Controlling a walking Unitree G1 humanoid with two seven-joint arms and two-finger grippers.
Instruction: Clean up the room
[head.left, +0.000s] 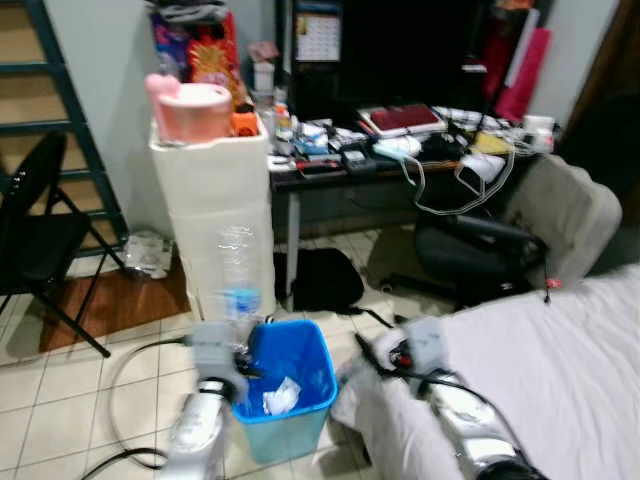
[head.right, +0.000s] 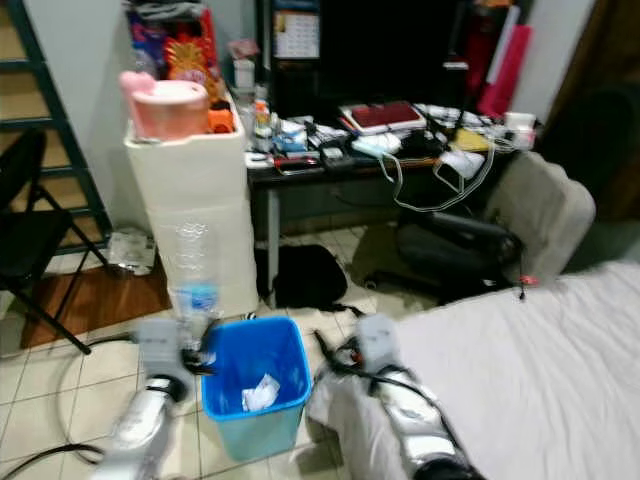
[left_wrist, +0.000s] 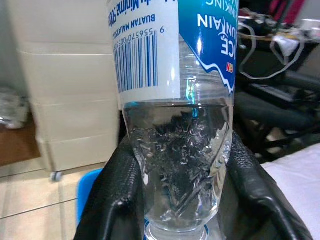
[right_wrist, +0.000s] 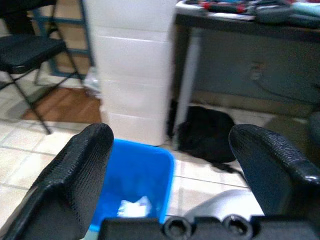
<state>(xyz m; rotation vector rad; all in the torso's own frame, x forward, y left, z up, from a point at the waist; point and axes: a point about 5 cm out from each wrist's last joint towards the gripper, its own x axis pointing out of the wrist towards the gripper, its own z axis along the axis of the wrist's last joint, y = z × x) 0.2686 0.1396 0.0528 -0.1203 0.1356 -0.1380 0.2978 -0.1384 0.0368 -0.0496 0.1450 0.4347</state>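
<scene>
Left gripper (left_wrist: 175, 200) clamped around clear bottle (head.left: 237, 270), at 9 o'clock edge of blue bin (head.left: 290, 385), right gripper (right_wrist: 172, 165) wide open, holding nothing, at 3 o'clock.

bottle (left_wrist: 175, 115) top and base beyond frame edges

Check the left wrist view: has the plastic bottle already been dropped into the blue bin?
No. The left end effector is clamped on the clear plastic bottle, its black fingers pressing both sides, with the blue bin beside it.

Clear bottle (left_wrist: 175, 125) with blue-and-white label and black barcode. Blue bin (head.left: 290, 385), white paper (head.left: 280, 398) inside. White drawers (head.left: 215, 225), black chair (head.left: 35, 240), pink jug (head.left: 190, 108).
</scene>
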